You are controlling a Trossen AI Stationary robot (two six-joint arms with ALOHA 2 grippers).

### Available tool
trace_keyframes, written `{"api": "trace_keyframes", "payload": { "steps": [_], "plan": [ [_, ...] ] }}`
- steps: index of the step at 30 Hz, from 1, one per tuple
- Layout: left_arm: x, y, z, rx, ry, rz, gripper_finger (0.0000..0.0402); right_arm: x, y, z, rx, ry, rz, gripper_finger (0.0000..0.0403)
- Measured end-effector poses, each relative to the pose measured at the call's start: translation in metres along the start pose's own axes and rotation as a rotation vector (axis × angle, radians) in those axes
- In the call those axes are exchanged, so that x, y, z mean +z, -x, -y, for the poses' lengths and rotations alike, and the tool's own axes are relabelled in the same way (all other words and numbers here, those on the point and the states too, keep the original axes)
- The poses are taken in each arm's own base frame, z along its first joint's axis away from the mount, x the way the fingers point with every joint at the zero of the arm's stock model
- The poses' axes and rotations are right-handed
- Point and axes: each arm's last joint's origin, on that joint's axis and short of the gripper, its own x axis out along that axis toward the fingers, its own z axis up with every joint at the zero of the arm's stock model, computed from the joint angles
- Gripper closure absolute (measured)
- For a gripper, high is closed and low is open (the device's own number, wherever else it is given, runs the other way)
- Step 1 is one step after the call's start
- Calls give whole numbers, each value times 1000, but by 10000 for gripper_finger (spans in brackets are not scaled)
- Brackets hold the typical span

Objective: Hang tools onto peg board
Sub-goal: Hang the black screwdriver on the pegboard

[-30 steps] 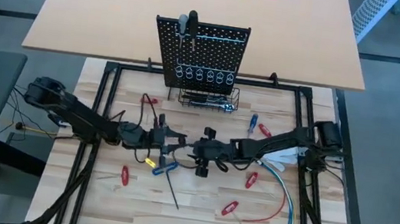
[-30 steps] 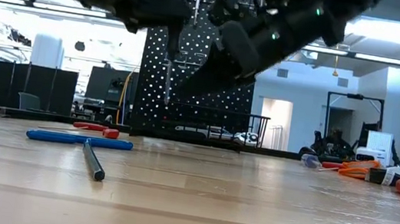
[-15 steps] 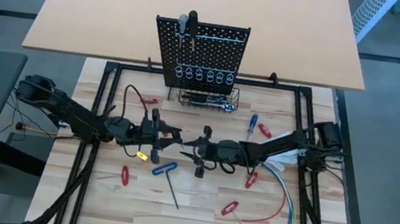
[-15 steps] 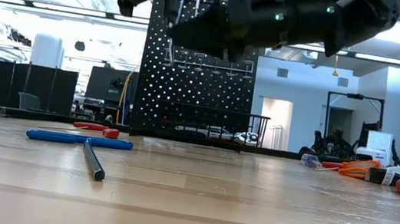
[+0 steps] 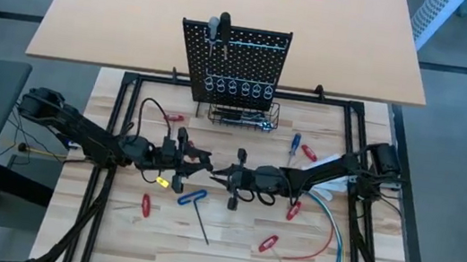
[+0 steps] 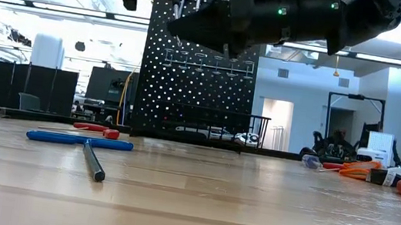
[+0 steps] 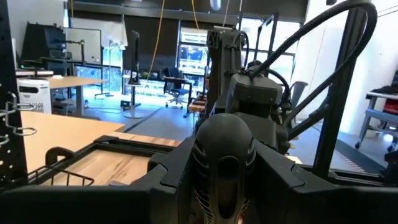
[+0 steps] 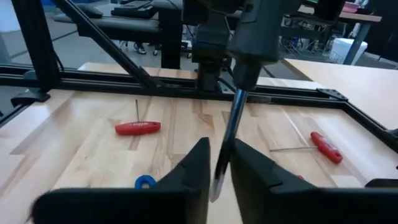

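Passing a dark-handled, silver-shaft screwdriver (image 8: 225, 149) mid-air above the pale wooden desk (image 5: 228, 239): left gripper (image 5: 186, 163) clamps the handle, right gripper (image 8: 217, 165) stands narrowly parted around the tip, so close squarely before release, then carry to the black perforated peg board (image 5: 236, 54) far centre.

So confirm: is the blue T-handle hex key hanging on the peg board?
No, the blue T-handle hex key lies flat on the wooden tabletop, apart from the peg board.
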Motion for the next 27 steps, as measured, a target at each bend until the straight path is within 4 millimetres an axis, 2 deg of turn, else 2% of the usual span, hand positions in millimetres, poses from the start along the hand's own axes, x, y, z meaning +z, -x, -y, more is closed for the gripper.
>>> {"api": "trace_keyframes", "payload": {
  "steps": [5,8,12,16,20,24,27],
  "plan": [
    [-2,0,0,0,-51,-22,284,-2,0,1,-11,-11,-22,391],
    [-5,1,-1,13,-128,-60,225,-4,-1,5,-48,-11,-42,392],
    [-5,13,-6,98,-181,-224,149,3,6,9,-138,6,-73,397],
    [-2,37,-15,254,-172,-385,128,31,18,29,-193,10,-38,400],
    [-4,56,-12,290,-132,-479,131,69,32,70,-299,-13,26,401],
    [-16,63,-2,328,-112,-457,138,117,38,112,-383,-29,107,401],
    [-33,66,5,331,-100,-416,140,140,31,140,-413,-29,167,402]
  ]
}}
